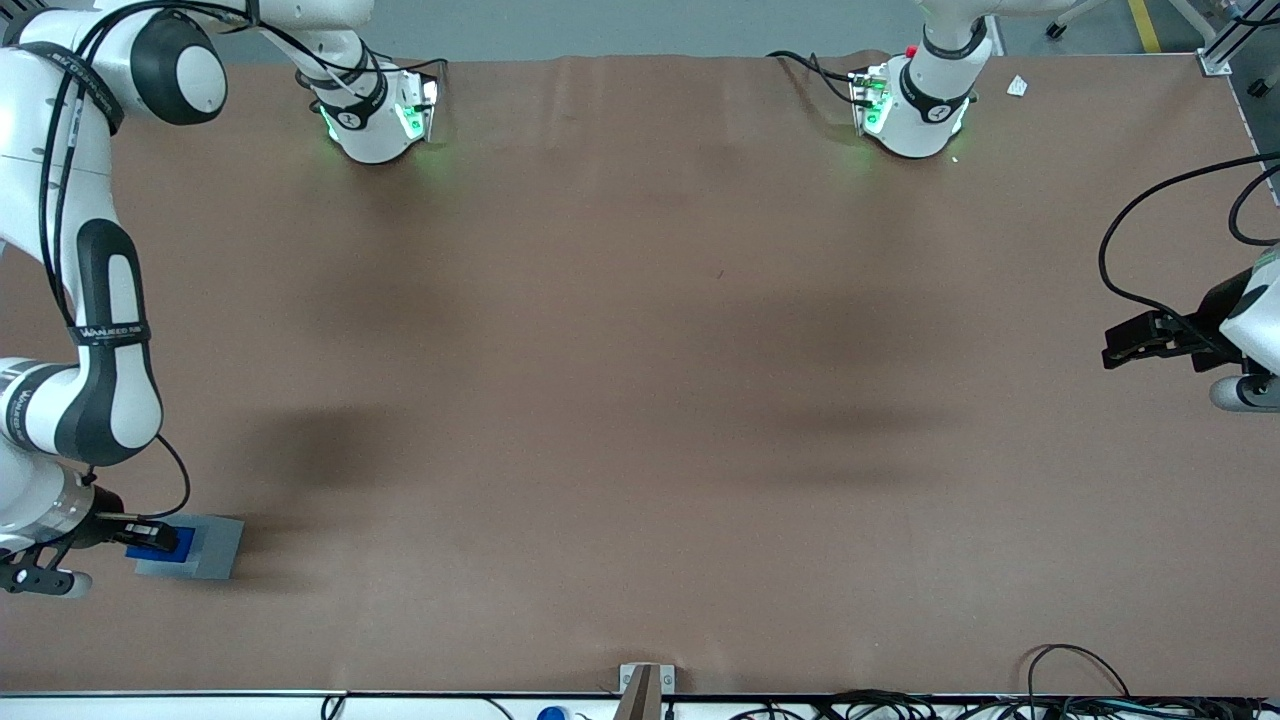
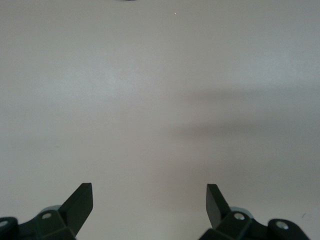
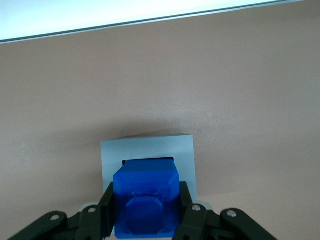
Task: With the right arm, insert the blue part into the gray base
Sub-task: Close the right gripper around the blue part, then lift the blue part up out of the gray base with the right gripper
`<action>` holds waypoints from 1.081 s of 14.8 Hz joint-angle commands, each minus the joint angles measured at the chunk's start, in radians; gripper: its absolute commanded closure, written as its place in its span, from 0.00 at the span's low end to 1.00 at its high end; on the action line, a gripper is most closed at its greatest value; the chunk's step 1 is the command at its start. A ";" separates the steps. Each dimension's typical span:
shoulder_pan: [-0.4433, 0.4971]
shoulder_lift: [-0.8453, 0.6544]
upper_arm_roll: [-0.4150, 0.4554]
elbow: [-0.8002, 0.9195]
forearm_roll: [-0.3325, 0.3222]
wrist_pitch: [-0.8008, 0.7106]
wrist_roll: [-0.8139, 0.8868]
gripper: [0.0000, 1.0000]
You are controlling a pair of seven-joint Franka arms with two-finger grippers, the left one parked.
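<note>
The gray base (image 1: 212,546) lies on the brown table near the front edge, at the working arm's end. My right gripper (image 1: 152,535) is shut on the blue part (image 1: 160,545) and holds it over the base. In the right wrist view the blue part (image 3: 146,202) sits between the two black fingers (image 3: 106,207), right above the base (image 3: 148,150) and its dark square socket, of which only a thin edge (image 3: 148,160) shows past the part. I cannot tell whether the part touches the base.
The table's front edge (image 3: 150,21) runs close to the base. The working arm's elbow and forearm (image 1: 105,340) hang above that end of the table. Cables (image 1: 880,705) lie along the front edge toward the parked arm's end.
</note>
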 commanded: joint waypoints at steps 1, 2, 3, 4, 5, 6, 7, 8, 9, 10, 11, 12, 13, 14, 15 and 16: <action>-0.015 0.001 0.011 0.021 -0.003 -0.005 -0.019 0.85; -0.015 -0.001 0.014 0.021 -0.003 -0.010 -0.019 0.83; -0.013 -0.013 0.014 0.021 -0.003 -0.011 -0.019 0.83; -0.013 -0.019 0.013 0.021 -0.003 -0.013 -0.019 0.83; -0.013 -0.024 0.014 0.021 -0.005 -0.016 -0.019 0.84; -0.013 -0.028 0.013 0.022 -0.005 -0.039 -0.019 0.85; -0.006 -0.030 0.013 0.050 -0.005 -0.072 -0.019 0.85; 0.001 -0.030 0.013 0.091 -0.006 -0.115 -0.019 0.85; 0.010 -0.030 0.013 0.122 -0.006 -0.146 -0.019 0.85; 0.024 -0.030 0.013 0.133 -0.006 -0.151 -0.019 0.85; 0.037 -0.030 0.013 0.133 -0.005 -0.151 -0.019 0.85; 0.059 -0.030 0.013 0.133 -0.005 -0.149 -0.018 0.86; 0.077 -0.028 0.016 0.133 -0.005 -0.143 -0.015 0.87; 0.105 -0.025 0.013 0.133 -0.006 -0.142 -0.010 0.88; 0.131 -0.019 0.007 0.133 -0.008 -0.142 -0.010 0.90; 0.146 -0.011 0.007 0.133 -0.008 -0.140 -0.005 0.92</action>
